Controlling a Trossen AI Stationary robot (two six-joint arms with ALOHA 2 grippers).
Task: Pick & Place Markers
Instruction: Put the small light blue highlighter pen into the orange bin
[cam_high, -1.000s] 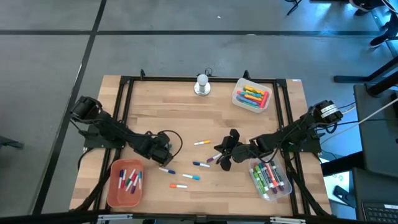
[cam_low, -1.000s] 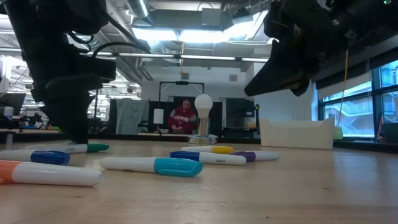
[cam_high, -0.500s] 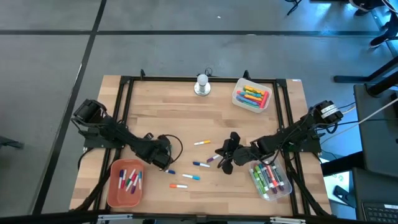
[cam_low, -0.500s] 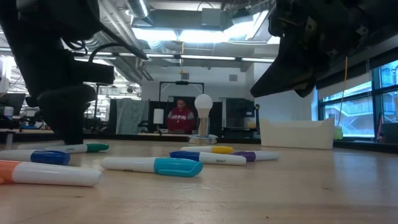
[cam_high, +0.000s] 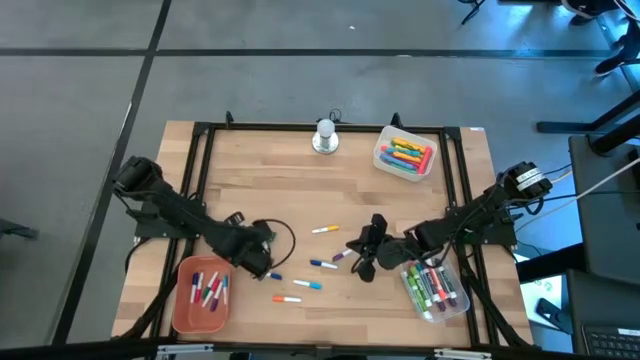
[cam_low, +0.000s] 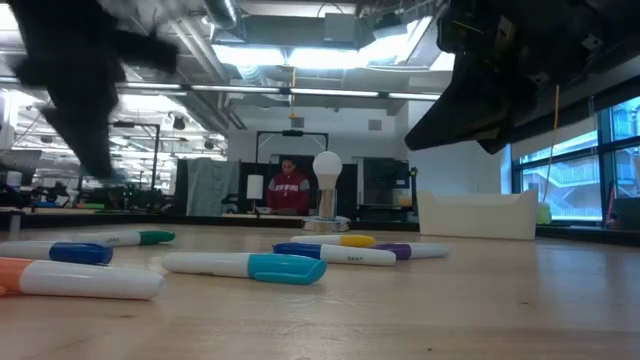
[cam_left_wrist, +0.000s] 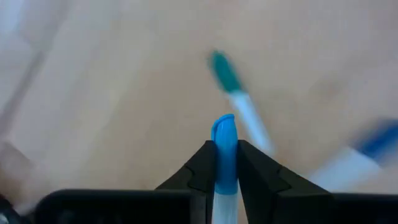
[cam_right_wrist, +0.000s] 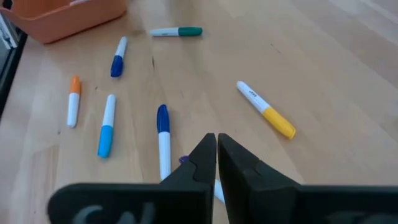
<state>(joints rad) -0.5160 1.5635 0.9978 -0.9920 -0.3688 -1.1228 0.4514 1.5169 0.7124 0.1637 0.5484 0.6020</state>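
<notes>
The left claw (cam_left_wrist: 226, 180) grips a smooth white marker with a blue cap (cam_left_wrist: 224, 138), near the round orange tray (cam_high: 182, 300). The right claw (cam_right_wrist: 216, 149) is closed and empty above loose markers (cam_high: 322, 264) on the wooden surface (cam_high: 270, 180).

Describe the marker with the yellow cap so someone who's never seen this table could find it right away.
Start at the wooden table and look near its middle, just left of the right gripper. Of the loose markers there, the yellow-capped marker lies farthest from the front edge; it is the only one with yellow on it.
</notes>
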